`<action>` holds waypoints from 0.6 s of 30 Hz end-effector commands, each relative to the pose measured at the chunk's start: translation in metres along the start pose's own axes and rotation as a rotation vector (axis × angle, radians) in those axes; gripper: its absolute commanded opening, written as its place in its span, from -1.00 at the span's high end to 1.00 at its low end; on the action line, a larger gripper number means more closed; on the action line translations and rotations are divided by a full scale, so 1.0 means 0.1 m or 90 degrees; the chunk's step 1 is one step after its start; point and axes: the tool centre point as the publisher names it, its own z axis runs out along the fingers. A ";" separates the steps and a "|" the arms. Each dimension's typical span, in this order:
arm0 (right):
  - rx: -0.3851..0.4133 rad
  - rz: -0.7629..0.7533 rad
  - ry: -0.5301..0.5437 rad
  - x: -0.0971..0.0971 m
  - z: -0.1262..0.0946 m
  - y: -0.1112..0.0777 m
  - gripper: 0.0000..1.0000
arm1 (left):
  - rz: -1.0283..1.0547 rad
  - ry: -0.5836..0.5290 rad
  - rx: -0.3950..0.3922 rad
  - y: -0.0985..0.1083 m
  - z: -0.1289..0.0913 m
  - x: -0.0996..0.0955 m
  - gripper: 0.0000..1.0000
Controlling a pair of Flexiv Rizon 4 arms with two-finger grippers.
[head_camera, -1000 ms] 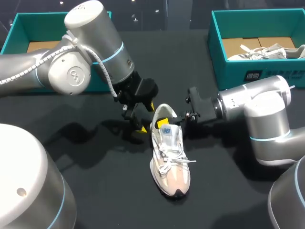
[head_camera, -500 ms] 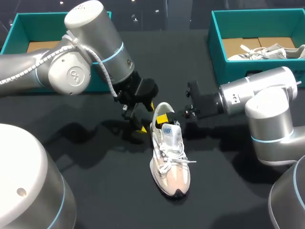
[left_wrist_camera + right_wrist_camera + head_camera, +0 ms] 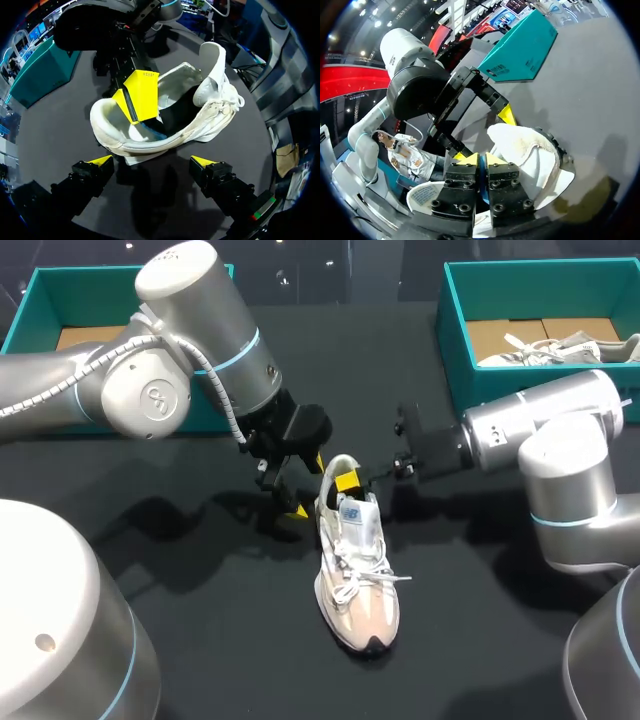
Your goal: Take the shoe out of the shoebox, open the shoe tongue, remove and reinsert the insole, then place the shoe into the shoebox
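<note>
Shoe [image 3: 355, 570] upright on its sole mid-table [image 3: 230, 640]. Long axis runs near to far, slightly skewed. Toe at the near end, heel at the far end. Laces loose over the forefoot. Tongue [image 3: 212, 70] stands up off the opening.

Left gripper [image 3: 309, 485]: just beside the heel, on the shoe's left flank. Fingers spread wide; nothing between them. From the left wrist view the shoe lies just ahead of the tips, side-on, heel collar nearest. Contact with the shoe: cannot tell. The left arm comes in from the far left, with the wrist angled down and across toward the heel.

Right gripper [image 3: 346, 480]: tips down inside the heel opening. Fingers pressed together, only a thin blue sliver visible in the slit between them. Whether they pinch the insole: cannot tell. The right arm comes in from the right, its forearm low and roughly level over the table and pointing at the heel.

Far left: teal box [image 3: 80, 290], brown card floor showing. Far right: second teal box [image 3: 455, 340], another pale shoe [image 3: 560, 348] lying inside. Both boxes well apart from the shoe on the table.
</note>
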 end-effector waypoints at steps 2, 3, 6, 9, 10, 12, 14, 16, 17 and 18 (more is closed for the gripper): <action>-0.003 0.025 0.012 -0.10 0.15 -0.17 1.00 | 0.001 -0.001 -0.001 0.00 -0.01 0.01 -1.00; -0.004 0.030 0.013 -0.09 0.16 -0.19 1.00 | 0.001 -0.001 -0.001 0.00 -0.01 0.01 -1.00; -0.015 0.031 0.003 -0.03 0.15 -0.22 1.00 | 0.001 -0.001 -0.001 0.00 -0.01 0.01 -1.00; -0.023 0.012 -0.014 0.07 0.10 -0.19 0.48 | 0.001 -0.001 -0.001 0.00 -0.01 0.01 -1.00; -0.025 0.003 -0.018 0.11 0.08 -0.17 0.31 | 0.001 -0.001 -0.001 0.00 -0.01 0.01 -1.00; -0.028 -0.014 -0.026 0.17 0.04 -0.14 0.15 | 0.001 -0.001 -0.001 0.00 -0.01 0.01 -1.00; -0.029 -0.029 -0.032 0.22 0.00 -0.11 0.08 | 0.005 0.002 0.002 0.00 -0.05 0.02 -1.00; -0.031 -0.038 -0.041 0.25 -0.04 -0.08 0.08 | 0.008 0.002 0.006 0.00 -0.09 0.03 -1.00; -0.030 -0.043 -0.042 0.27 -0.06 -0.07 0.07 | 0.009 0.003 0.008 0.01 -0.11 0.04 -1.00; -0.028 -0.044 -0.050 0.29 -0.07 -0.05 0.07 | 0.010 0.003 0.010 0.01 -0.13 0.04 -1.00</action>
